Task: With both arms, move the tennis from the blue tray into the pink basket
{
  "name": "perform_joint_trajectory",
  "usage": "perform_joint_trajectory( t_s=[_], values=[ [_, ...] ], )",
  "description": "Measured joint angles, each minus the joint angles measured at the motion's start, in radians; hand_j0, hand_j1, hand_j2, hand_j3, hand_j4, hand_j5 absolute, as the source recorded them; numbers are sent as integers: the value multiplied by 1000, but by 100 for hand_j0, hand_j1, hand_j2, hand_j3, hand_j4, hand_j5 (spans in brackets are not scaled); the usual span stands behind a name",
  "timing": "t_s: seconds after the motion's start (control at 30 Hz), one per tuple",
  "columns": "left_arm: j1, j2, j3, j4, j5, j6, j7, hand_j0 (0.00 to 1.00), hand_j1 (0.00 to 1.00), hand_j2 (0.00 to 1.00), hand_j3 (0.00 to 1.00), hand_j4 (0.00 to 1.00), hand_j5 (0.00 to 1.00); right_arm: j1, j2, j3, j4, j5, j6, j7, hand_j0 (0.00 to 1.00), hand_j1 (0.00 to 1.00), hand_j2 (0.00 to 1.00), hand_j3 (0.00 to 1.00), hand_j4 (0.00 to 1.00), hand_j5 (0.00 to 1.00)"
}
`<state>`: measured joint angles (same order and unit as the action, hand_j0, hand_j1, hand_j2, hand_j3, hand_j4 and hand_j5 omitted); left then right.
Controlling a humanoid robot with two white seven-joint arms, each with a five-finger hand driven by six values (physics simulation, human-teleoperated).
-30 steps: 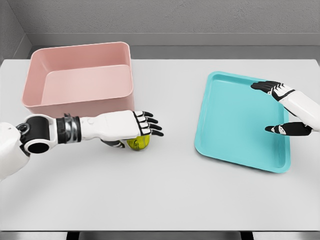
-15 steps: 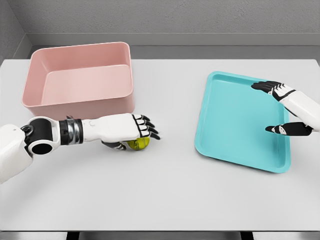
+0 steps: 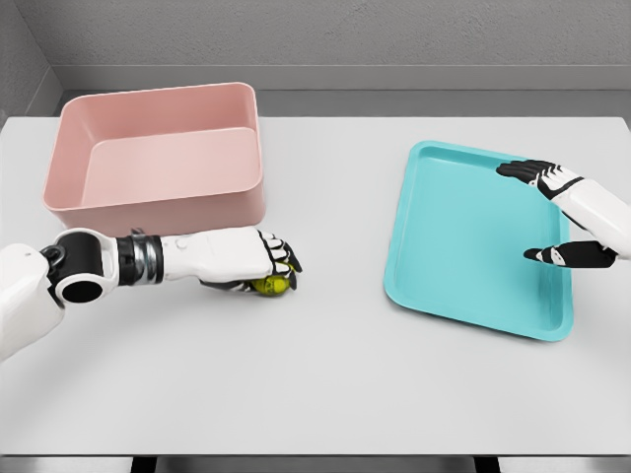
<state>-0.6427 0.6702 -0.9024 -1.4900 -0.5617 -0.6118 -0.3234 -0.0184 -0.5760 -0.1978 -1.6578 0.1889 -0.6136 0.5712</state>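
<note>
The left hand [image 3: 258, 264] is curled over the yellow-green tennis ball [image 3: 272, 286], which lies on the white worktop [image 3: 325, 374] just in front of the pink basket [image 3: 158, 212] and well apart from the blue tray [image 3: 444, 236]; the fingers wrap its top and sides, grasping it. The right hand [image 3: 562, 217] hovers over the tray's right edge with fingers spread, holding nothing. To do this step well, the grip should probably be firm before lifting, the ball raised clear of the basket's near wall, and released only once above the basket's interior.
</note>
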Motion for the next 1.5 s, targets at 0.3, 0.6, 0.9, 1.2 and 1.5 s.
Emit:
perform_joint_trajectory(
  t_s=[0.3,0.6,0.9,1.2,1.5],
  values=[
    [-18,22,3,-67,60,-1,-2,56,56,56,56,56,56,0,0,0,0,0,0,0,100,100,100,100,100,100],
    [-41,57,41,-128,118,-1,-2,57,57,57,57,57,57,0,0,0,0,0,0,0,100,100,100,100,100,100],
    [-57,62,76,-137,150,-1,-2,57,57,57,57,57,57,0,0,0,0,0,0,0,100,100,100,100,100,100],
    [-77,69,128,-124,157,-1,-2,57,57,57,57,57,57,0,0,0,1,0,0,0,100,100,100,100,100,100],
    [-106,83,158,-58,197,-1,-2,57,57,57,57,57,57,0,0,0,2,0,0,0,100,100,100,100,100,100]
  ],
)
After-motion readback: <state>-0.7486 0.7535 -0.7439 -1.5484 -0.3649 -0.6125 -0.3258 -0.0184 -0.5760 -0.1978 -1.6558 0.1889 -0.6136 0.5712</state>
